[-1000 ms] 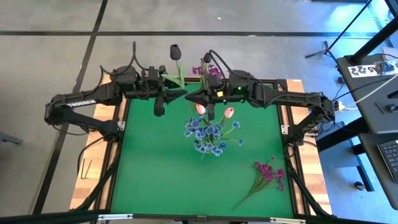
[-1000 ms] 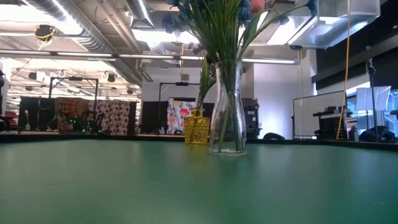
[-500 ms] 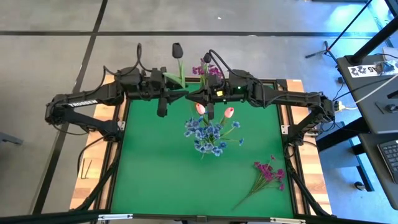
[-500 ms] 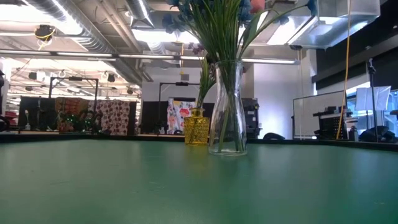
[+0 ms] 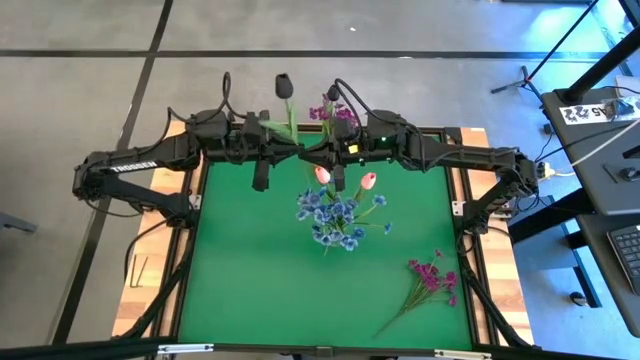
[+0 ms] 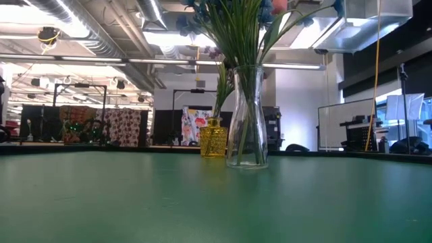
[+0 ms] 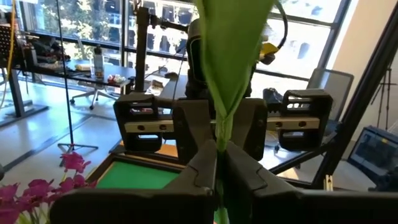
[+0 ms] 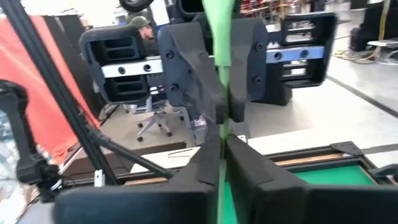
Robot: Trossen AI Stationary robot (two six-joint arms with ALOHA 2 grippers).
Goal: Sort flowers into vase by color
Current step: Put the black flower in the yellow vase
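Note:
A dark tulip (image 5: 284, 82) on a green stem with a broad leaf (image 7: 233, 50) is held over the table's far edge. My left gripper (image 5: 294, 150) and my right gripper (image 5: 308, 153) meet tip to tip there, both shut on its stem. A clear glass vase (image 6: 246, 125) in mid-table holds blue sprays (image 5: 335, 218) and two pink tulips (image 5: 322, 174). A yellow vase (image 6: 213, 138) farther back holds magenta blossoms (image 5: 328, 110). A magenta spray (image 5: 430, 278) lies flat on the mat at the near right. My left gripper pinches the tulip's green stem (image 7: 219, 134) between its two fingers, below the leaf. The fingers come level from the table's left and lie across the stem. The stem stands upright in the hold. My right gripper pinches the same stem (image 8: 220, 127) between its two fingers, right beside the left gripper's fingertips. The fingers come level from the table's right and lie across the upright stem.
The green mat (image 5: 250, 270) has bare room on its left and near side. The glass vase with its bouquet stands just in front of the two grippers. A desk with gear (image 5: 600, 120) stands off the table to the right.
My left gripper has moved a little toward the table's right, up to the stem that my right gripper holds. The tulip has kept its place.

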